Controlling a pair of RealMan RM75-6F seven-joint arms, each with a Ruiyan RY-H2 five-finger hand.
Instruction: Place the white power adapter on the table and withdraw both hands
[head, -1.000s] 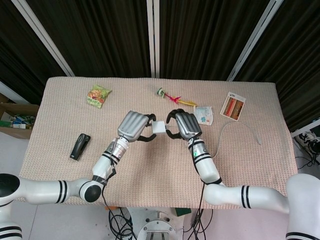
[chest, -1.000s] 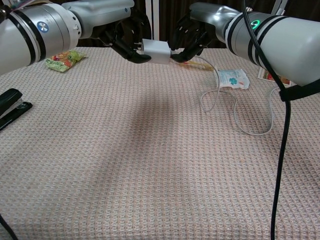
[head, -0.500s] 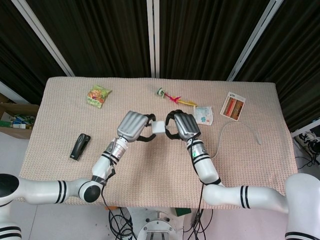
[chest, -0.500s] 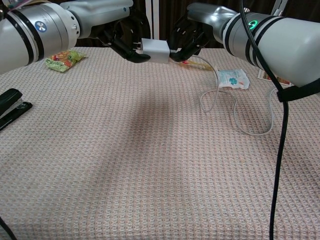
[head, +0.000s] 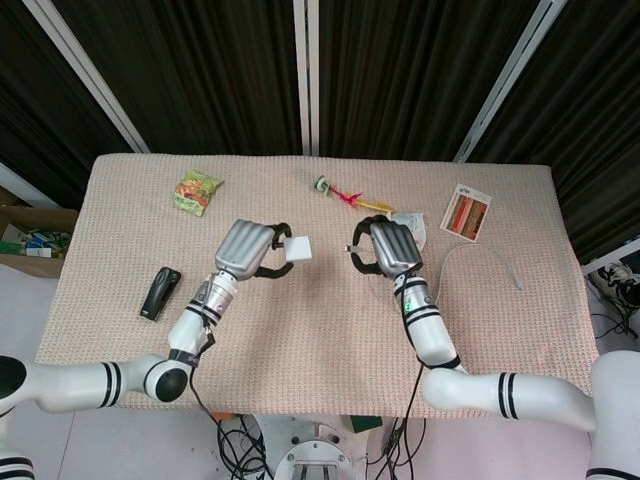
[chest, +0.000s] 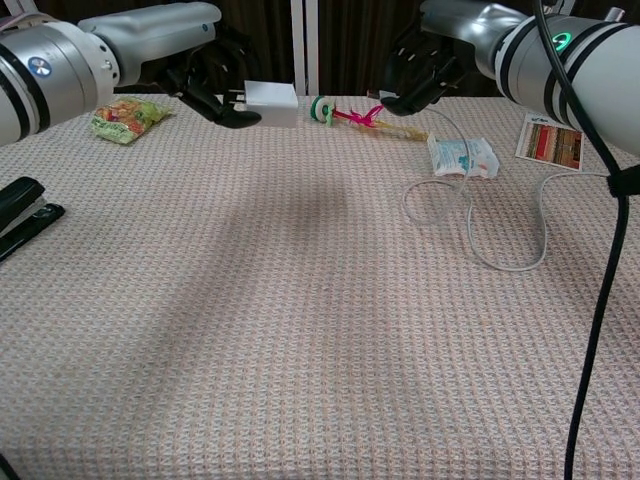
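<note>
My left hand (head: 245, 250) (chest: 205, 85) grips the white power adapter (head: 298, 248) (chest: 271, 102) and holds it in the air above the woven table (head: 300, 330) (chest: 250, 330), left of centre. My right hand (head: 390, 247) (chest: 425, 65) is well apart from the adapter, to its right. Its fingers are curled and appear to pinch the plug end of the white cable (head: 480, 250) (chest: 500, 262). The rest of the cable trails in loops on the table to the right. Nothing joins the adapter and the cable.
A green snack packet (head: 197, 190) (chest: 125, 117) lies at the back left and a black stapler (head: 160, 292) (chest: 22, 212) at the left edge. A pink and green toy (head: 340, 192) (chest: 345, 112), a white sachet (head: 415, 225) (chest: 462, 157) and a striped card (head: 466, 211) (chest: 552, 140) lie at the back right.
The hands were together on the adapter; now they have drawn apart. The left carried the adapter leftward, and the right moved right with the cable end pulled free.
</note>
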